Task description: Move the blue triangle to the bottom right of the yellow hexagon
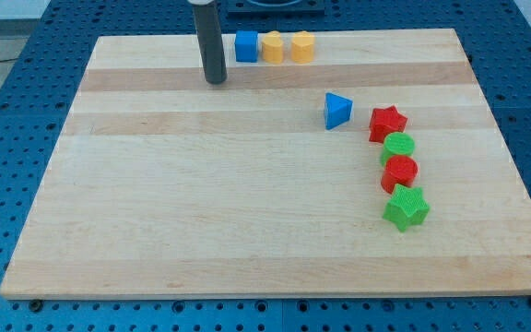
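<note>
Dark rod ending in my tip (216, 81), planted on the pale wooden board (201, 212) near the view's top, left of centre. No gripper on this arm, so nothing open, closed or clamped: just a bare rod end, touching no block.

Just to the view's right of my tip and slightly toward the view's top: blue plastic cube (246, 46), close by but apart from the rod. Just off that cube's right side: yellow plastic block (272, 47), shape hard to make out, perhaps a star or pentagon. Next along, just beside it, farther right of my tip: yellow plastic hexagon (302, 46). All three in a short row along the board's top edge.

Well to the view's right of my tip and lower: blue plastic triangle (337, 110), alone on bare wood, below and to the right of the yellow hexagon and well apart from it.

Farther right still and lower than my tip: red plastic star (387, 123), near the blue triangle but not touching. Beneath it, running toward the view's bottom in a slightly curved column with neighbours touching or nearly so: green plastic cylinder (398, 146), red plastic cylinder (400, 171), green plastic star (406, 207), the last being the farthest from my tip.

Around the board: blue perforated table surface (7, 138).
</note>
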Motion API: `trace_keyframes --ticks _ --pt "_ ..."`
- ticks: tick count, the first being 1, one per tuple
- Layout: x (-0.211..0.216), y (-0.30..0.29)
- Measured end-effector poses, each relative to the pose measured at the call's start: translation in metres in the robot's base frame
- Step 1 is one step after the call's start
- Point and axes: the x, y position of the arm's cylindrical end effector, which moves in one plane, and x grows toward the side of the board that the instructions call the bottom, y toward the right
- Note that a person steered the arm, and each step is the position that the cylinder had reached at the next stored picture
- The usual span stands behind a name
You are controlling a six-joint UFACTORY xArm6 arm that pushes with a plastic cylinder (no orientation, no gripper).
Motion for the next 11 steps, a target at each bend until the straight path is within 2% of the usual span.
trace_keyframes --ticks 1,2,3,4,6,11 --pt "0.042 0.023" --pt "0.075 0.075" --pt "0.093 0.129" --pt "0.094 0.158" --pt "0.074 0.205" --pt "-0.017 0.201"
